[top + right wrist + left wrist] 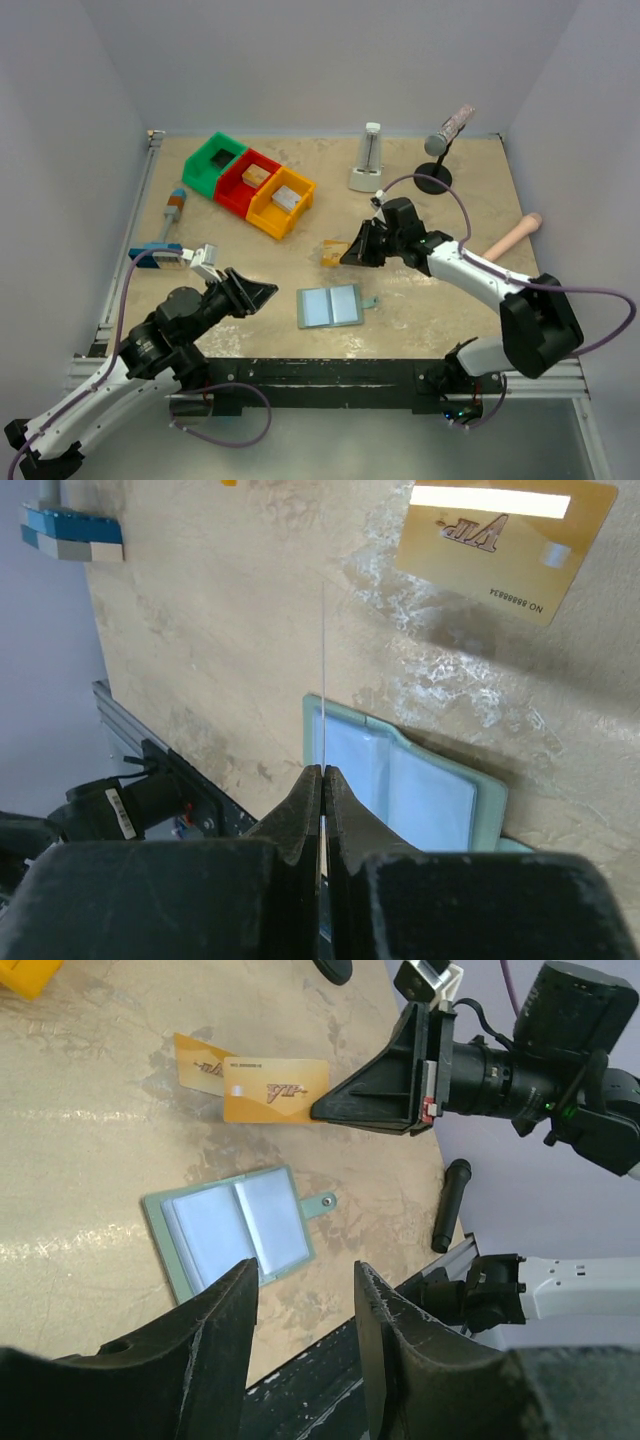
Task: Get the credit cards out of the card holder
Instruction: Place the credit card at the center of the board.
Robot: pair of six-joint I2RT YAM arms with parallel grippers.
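The card holder (329,306) lies open and flat near the table's front edge, a light teal bifold with pale blue-grey inner panels (235,1230) and a small side tab. My right gripper (348,252) is shut on an orange-gold credit card (275,1090), held on edge just above the table beyond the holder; in the right wrist view this card shows only as a thin line (323,680) rising from the jaws (323,772). A second orange-gold card (500,540) lies flat on the table behind it (198,1062). My left gripper (257,293) hovers open and empty (305,1278) left of the holder.
Green (213,163), red (247,180) and yellow (281,200) bins stand at the back left, with small blocks in the last two. A blue-and-white block (158,251) lies at the left edge. A white stand (369,160), a microphone (448,130) and a wooden handle (513,235) are at the back right.
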